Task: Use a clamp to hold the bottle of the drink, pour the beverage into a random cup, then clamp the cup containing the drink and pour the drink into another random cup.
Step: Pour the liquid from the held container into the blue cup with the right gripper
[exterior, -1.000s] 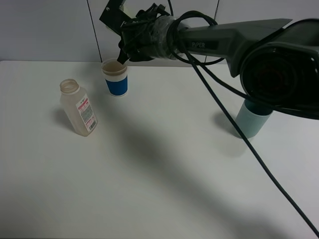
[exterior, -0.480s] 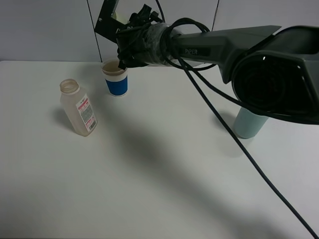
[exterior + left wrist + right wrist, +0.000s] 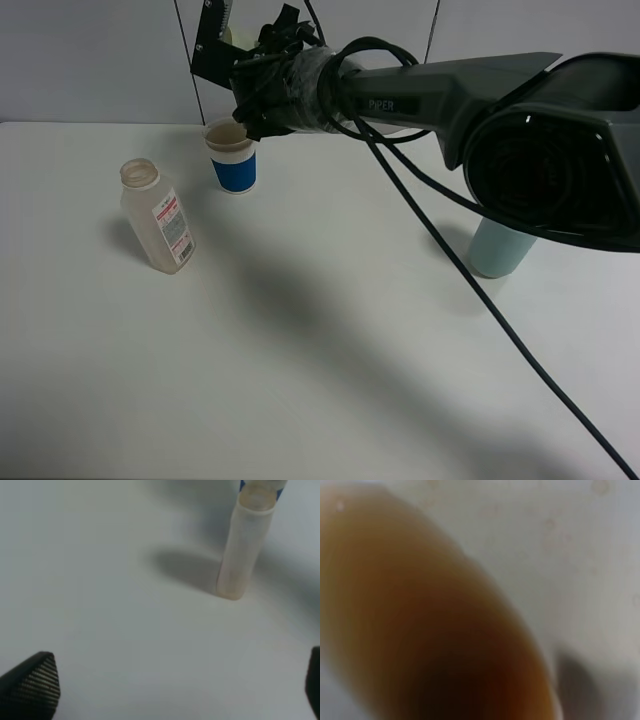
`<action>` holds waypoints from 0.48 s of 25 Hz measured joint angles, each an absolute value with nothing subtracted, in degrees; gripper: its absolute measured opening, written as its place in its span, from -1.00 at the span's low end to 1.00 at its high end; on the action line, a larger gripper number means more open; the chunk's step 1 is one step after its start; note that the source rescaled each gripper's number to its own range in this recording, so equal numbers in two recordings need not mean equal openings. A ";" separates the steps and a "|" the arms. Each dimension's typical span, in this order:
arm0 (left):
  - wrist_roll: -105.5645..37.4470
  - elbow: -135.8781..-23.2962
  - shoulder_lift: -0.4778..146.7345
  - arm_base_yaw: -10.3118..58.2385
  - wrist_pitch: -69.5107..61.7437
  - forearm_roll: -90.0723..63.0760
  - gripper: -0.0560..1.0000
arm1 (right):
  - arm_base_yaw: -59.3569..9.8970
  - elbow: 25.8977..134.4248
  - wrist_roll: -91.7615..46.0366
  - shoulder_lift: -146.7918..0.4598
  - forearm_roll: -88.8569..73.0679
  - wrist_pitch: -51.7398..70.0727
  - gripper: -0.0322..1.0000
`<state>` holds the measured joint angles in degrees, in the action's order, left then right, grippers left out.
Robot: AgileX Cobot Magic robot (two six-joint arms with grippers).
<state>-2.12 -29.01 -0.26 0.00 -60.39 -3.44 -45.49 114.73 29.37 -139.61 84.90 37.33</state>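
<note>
Since a second ago the right arm has only turned slightly, its clamp [image 3: 243,112] still over the blue-and-white cup [image 3: 233,157] at the far left of the table [image 3: 320,350]. The clamp is closed; what it grips cannot be made out, though its wrist view is filled with brown blur. The bottle [image 3: 157,216] stands nearer. The left gripper [image 3: 170,680] hangs wide open, empty.
</note>
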 joint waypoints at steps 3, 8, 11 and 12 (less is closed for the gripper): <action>-2.12 -29.01 -0.26 0.00 -60.39 -3.49 1.00 | -45.49 114.73 28.26 -139.61 84.90 37.46 -0.87; -2.12 -29.01 -0.26 0.00 -60.39 -3.49 1.00 | -45.49 114.73 25.34 -139.61 85.30 37.59 -0.87; -2.12 -29.01 -0.26 0.00 -60.39 -3.49 1.00 | -45.49 114.73 24.11 -139.61 85.79 38.42 -0.87; -2.12 -29.01 -0.26 0.00 -60.39 -3.49 1.00 | -45.49 114.73 23.87 -139.61 85.80 38.63 -0.87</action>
